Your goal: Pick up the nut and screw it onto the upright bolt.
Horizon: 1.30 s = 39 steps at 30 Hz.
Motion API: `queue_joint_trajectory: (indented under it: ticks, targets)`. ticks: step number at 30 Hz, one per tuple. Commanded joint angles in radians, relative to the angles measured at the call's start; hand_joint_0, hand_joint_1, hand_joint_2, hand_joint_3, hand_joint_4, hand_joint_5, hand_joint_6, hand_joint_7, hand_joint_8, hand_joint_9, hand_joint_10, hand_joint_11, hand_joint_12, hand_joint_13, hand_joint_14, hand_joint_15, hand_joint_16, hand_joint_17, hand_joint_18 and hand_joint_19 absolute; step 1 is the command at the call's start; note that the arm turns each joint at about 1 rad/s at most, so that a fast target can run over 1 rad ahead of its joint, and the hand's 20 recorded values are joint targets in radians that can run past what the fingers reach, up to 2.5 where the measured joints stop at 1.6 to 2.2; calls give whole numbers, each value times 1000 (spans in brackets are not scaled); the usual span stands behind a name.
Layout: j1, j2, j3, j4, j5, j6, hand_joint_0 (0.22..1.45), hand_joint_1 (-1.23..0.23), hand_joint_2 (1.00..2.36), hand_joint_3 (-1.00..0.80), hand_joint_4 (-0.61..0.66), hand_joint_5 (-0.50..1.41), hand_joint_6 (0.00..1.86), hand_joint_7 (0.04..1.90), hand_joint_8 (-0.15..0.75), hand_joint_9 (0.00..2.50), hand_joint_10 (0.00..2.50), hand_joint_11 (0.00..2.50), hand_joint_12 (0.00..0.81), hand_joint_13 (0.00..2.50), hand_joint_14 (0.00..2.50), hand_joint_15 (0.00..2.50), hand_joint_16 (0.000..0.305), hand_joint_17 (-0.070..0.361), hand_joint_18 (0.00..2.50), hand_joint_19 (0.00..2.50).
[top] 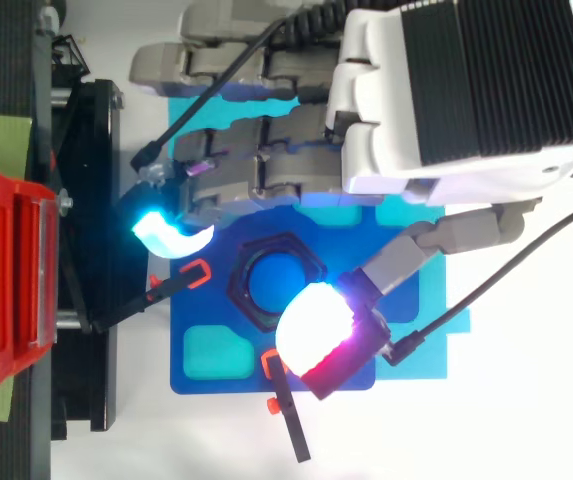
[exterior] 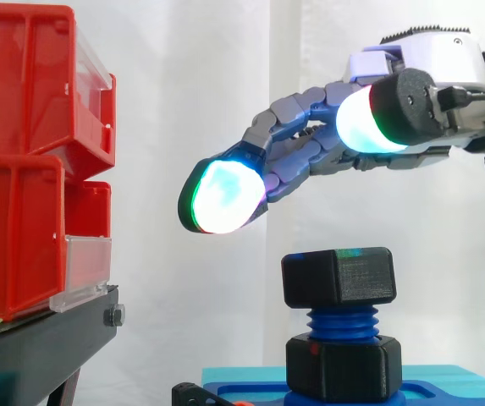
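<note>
I am seeing the red bins sitting at the left on the black stand. The hand is hovering over the blue fixture plate, fingers spread wide and gripping nothing. The upright bolt is rising from the plate, and the nut is sitting threaded on its top, below the fingers and clear of them.

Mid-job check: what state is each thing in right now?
Hand: open, fingers relaxed, above the nut, holding nothing.
Nut: on the bolt's top, threads bare below it.
Bolt: upright in the blue base.
Bins: stacked on the stand.
</note>
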Motion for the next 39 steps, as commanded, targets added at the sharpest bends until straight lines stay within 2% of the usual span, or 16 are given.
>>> queue_joint_trajectory:
  ticks: [1,17,26,29,39]
  targets:
    - [2,0,-11,2,5,3,450,-236,1000,-500,66,-204,500,558,196,406,0,0,330,0,0,0,41,93,0,0]
    - [2,0,-11,-44,5,3,450,-233,1000,-500,81,-199,501,590,206,381,0,0,335,0,0,0,42,95,0,0]
    - [11,0,-13,-44,8,-2,452,-236,1000,-500,113,-181,502,675,224,415,0,0,339,31,0,0,42,95,0,0]
    - [16,0,-11,-44,8,-2,456,-256,1000,-500,162,-146,502,756,241,502,0,0,341,98,0,0,41,93,0,0]
    - [16,0,-11,-44,8,-2,478,-279,1000,-500,261,-53,504,946,254,792,0,0,323,310,0,0,35,79,0,0]
